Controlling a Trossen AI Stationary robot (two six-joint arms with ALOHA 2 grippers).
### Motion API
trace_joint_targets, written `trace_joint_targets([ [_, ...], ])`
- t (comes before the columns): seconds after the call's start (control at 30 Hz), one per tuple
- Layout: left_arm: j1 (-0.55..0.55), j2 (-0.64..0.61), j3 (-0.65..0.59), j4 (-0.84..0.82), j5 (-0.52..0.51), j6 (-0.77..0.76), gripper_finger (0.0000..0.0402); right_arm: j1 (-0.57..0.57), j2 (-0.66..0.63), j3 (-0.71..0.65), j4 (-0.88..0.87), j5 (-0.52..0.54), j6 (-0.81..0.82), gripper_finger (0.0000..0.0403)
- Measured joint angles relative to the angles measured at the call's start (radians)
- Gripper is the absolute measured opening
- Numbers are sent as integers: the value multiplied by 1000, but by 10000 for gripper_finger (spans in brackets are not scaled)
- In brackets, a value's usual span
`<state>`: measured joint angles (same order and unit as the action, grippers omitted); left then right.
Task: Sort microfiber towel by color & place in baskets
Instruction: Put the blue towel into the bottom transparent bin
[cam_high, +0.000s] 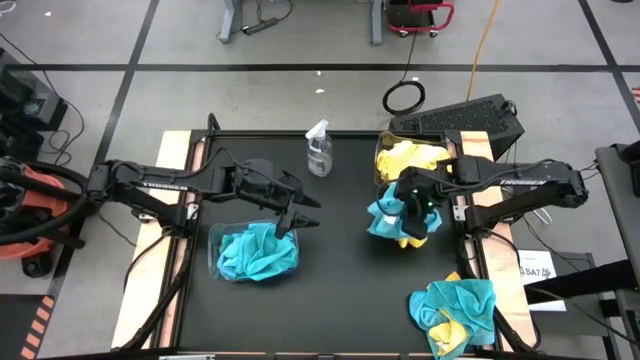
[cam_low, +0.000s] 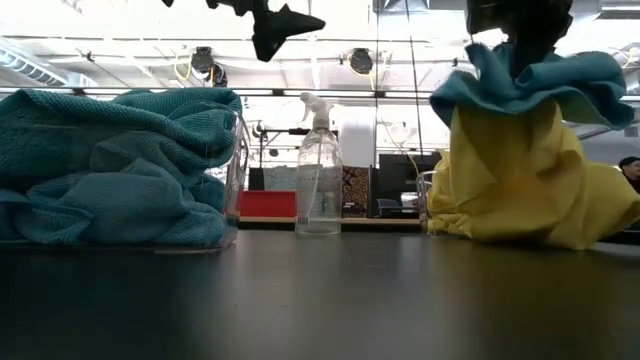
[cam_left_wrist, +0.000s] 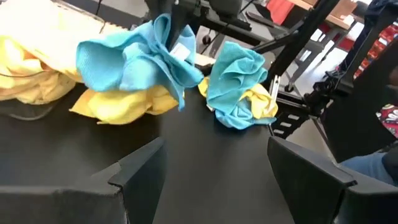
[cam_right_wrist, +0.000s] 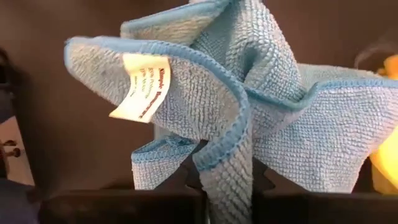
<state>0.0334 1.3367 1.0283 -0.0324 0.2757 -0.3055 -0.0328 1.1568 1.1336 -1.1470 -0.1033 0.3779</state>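
Teal-blue microfiber fills my right wrist view: a soft, waffle-textured cloth (cam_right_wrist: 249, 124) with a small white care label (cam_right_wrist: 142, 87) hangs bunched from my right gripper (cam_high: 412, 205), whose fingers are pinched together on its folds. From overhead that gripper sits at about three o'clock from the table's centre, and the cloth it holds droops over a bright yellow towel (cam_low: 530, 180) beneath it; in the low view the blue one caps the yellow like a collar, and I cannot tell whether the yellow is also caught in the grip. Just beyond, toward one o'clock, the clear plastic rectangular basket (cam_high: 384, 150) holds crumpled yellow towels (cam_high: 412, 156). My left gripper (cam_high: 296, 212) hovers near nine o'clock with its two dark fingers spread apart and nothing between them, poised high above the table, past the far right corner of the second clear basket (cam_high: 214, 262), which is stuffed with teal-blue towels (cam_high: 258, 252) at about eight o'clock. A clear spray bottle with a white trigger head (cam_high: 319, 150) stands upright at twelve o'clock, between the two baskets. Down at five o'clock, near the table's corner, lies a loose heap of mixed teal and yellow towels (cam_high: 455, 312), well apart from both grippers.
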Motion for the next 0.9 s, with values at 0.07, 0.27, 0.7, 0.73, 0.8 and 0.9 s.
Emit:
trace_joint_targets([
  [0.07,0,1,0,3,3,9,283,2,1,0,33,0,0,46],
  [0.27,6,24,0,7,-19,50,283,1,1,0,135,-1,-9,99],
  [0.7,15,184,6,129,-4,51,283,2,1,-1,231,-109,-9,148],
  [0.73,18,206,12,130,11,50,283,2,1,-1,232,-109,-2,151],
  [0.8,19,245,20,127,37,51,283,2,1,-1,231,-109,8,158],
  [0.9,20,307,45,128,73,52,291,2,1,-1,231,-109,22,165],
])
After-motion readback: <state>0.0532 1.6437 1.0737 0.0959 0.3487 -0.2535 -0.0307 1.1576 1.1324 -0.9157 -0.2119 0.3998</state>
